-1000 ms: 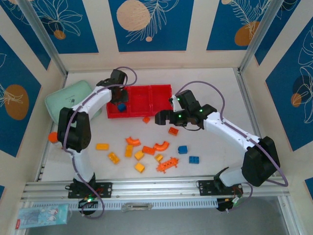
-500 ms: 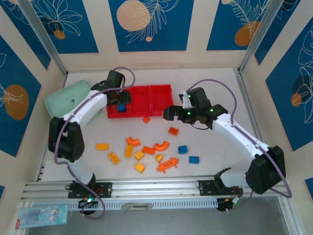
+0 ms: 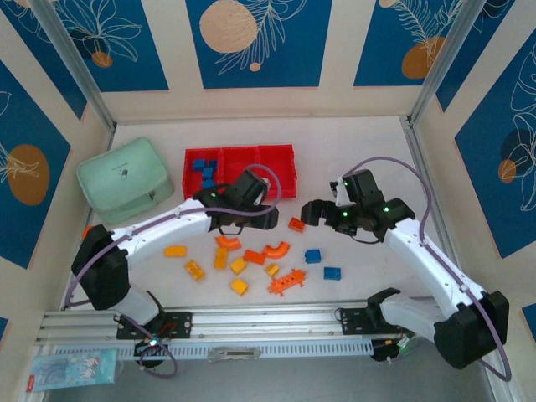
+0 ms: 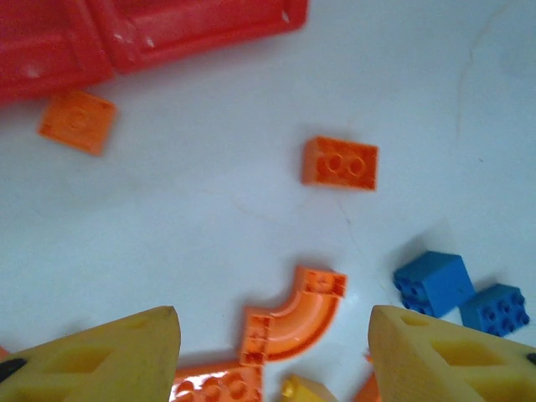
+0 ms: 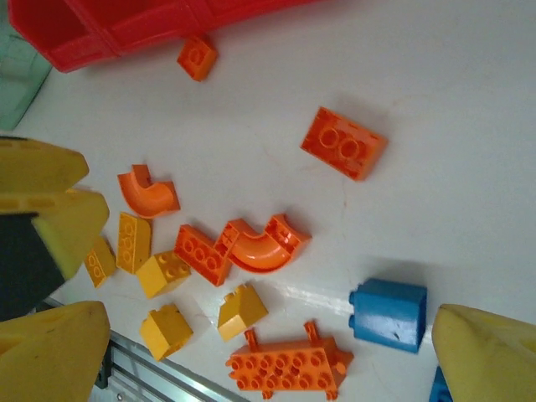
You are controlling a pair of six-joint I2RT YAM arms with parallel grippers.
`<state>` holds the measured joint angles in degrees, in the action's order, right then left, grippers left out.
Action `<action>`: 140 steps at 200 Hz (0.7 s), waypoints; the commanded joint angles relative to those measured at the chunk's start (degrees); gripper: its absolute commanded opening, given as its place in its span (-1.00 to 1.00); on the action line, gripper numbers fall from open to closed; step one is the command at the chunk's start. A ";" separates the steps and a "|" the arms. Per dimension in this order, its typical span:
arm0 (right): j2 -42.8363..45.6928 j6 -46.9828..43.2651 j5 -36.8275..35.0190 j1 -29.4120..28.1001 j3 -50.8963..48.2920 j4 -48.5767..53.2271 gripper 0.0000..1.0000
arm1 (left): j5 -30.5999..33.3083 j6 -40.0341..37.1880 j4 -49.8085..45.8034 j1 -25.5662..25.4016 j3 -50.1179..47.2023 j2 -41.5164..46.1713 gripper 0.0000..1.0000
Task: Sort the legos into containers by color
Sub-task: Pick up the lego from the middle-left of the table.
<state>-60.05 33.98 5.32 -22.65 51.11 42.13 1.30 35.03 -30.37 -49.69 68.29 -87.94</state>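
No lettering can be read anywhere. The mint green rounded plastic box bears a small dark mark, too small to make out.

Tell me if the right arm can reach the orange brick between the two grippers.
Probably yes: the orange brick lies alone on bare table just ahead of the right gripper, jaws open. The left gripper close by might crowd it.

Glossy plastic legos lie on a smooth matt table (red tray equally shiny).
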 commanded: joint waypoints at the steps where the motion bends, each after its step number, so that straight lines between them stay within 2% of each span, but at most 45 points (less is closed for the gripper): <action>1: 3.64 2.30 -0.34 0.50 -2.35 5.33 0.98 | 0.11 3.72 3.62 -3.32 -0.95 0.03 0.23; 49: 8.56 5.46 -2.60 1.90 -5.07 11.06 0.98 | -1.50 4.82 5.15 -8.58 1.16 -6.25 0.27; 104: 11.00 6.58 -2.65 4.13 -6.59 12.60 0.99 | -4.12 3.56 4.47 -11.28 6.53 -15.26 0.28; 140: 12.85 10.74 -3.12 5.08 -7.37 13.87 0.98 | -5.15 7.52 7.26 -13.63 9.20 -20.50 0.29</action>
<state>-49.15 40.77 2.66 -18.06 44.84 53.69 -1.39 39.33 -25.36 -61.73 74.87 -105.32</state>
